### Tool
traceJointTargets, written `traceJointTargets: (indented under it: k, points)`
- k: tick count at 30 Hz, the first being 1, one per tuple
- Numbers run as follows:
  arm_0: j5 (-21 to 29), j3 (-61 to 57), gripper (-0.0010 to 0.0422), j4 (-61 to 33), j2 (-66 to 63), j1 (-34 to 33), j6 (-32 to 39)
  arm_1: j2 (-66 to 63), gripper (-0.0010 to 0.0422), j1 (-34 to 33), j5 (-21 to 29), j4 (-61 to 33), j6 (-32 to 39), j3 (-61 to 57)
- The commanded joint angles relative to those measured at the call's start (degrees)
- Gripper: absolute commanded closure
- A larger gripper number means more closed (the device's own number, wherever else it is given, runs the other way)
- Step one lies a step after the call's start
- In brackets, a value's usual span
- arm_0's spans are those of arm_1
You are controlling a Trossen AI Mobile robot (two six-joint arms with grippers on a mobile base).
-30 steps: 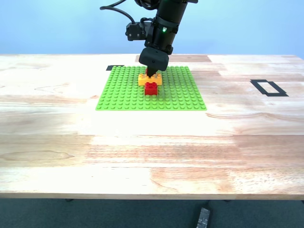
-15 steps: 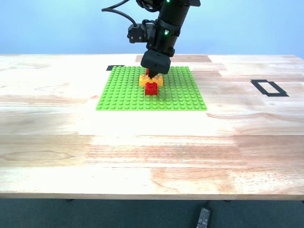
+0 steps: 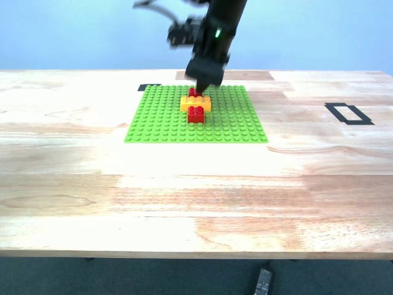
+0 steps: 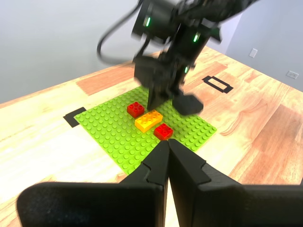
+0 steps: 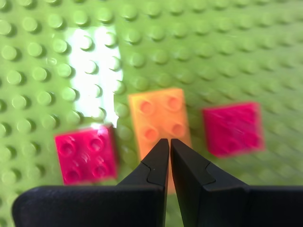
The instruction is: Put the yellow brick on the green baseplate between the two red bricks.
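Observation:
The yellow brick (image 3: 195,103) lies on the green baseplate (image 3: 159,117) between the two red bricks (image 3: 196,114) (image 3: 194,93), touching or nearly touching both in the exterior view. My second gripper (image 3: 202,85) hangs just above the far red brick, blurred by motion. In the second wrist view its fingers are shut and empty (image 5: 169,142) over the yellow brick (image 5: 158,116), with a red brick on either side (image 5: 86,153) (image 5: 233,127). My first gripper (image 4: 168,144) is shut on nothing, well back from the baseplate (image 4: 113,132), looking at the yellow brick (image 4: 148,120).
A black tape rectangle (image 3: 347,114) marks the table at the exterior view's right. A small black tape patch (image 3: 148,87) sits at the baseplate's far corner. A dark object (image 3: 262,281) lies on the floor below the table's near edge.
My second gripper has lifted up off the yellow brick. The brick stays on the baseplate between the red bricks.

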Motion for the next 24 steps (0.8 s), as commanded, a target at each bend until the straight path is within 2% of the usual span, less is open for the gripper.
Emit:
traceJointTargets:
  k: [1, 4, 9, 12, 16, 24]
  points:
    - [0.0, 0.0, 0.0412, 0.6, 0.0, 0.0, 0.0, -5.1, 0.0405, -0.7, -1.0, 2.2, 0.4, 0.6]
    - [-0.3, 0.0, 0.0412, 1.0, 0.0, 0.0, 0.0, -10.6, 0.0405, -2.0, -0.2, 3.3, 1.4, -1.2]
    - [-6.2, 0.0, 0.0413, 2.9, -0.3, 0.0, -0.1, -22.3, 0.0414, -4.8, -0.1, 6.5, 4.0, -7.2]
    - [-7.5, 0.0, 0.0413, 6.6, -0.9, 0.0, -0.2, -30.6, 0.0413, -6.5, -0.1, 10.0, 5.8, -12.5]
    - [-7.7, 0.0, 0.0413, 14.2, -1.1, 0.0, -2.3, -42.1, 0.0413, -9.4, -0.1, 16.0, 9.2, -21.0]
    - [-15.1, -0.3, 0.0412, 20.9, -2.1, 0.0, -3.5, -66.2, 0.0413, -15.1, 0.1, 29.5, 19.9, -43.6]
